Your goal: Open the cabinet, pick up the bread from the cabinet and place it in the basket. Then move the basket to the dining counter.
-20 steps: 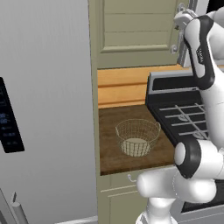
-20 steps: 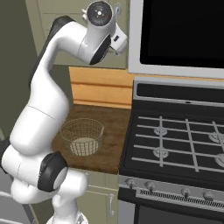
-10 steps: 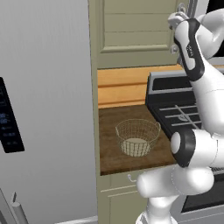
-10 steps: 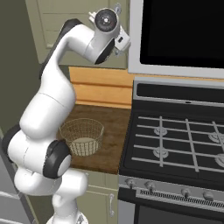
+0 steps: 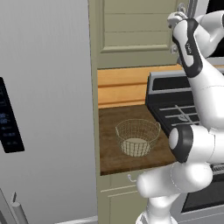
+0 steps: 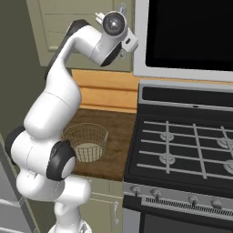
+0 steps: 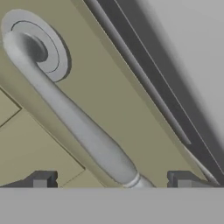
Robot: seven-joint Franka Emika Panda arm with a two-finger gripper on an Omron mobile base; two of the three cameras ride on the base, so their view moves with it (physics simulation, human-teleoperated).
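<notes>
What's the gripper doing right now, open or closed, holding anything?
Gripper: open, fingertips either side of the cabinet handle, not clamped on it.

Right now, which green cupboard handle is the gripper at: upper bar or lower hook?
The cabinet's curved silver bar handle, up beside the oven; it runs between the gripper's spread fingertips. The small hook handle sits below the worktop.

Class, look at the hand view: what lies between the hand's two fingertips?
The cabinet's curved silver handle runs between the fingertips, with the closed sage-green cabinet door behind it. The hand is open, not yet clamped.
</notes>
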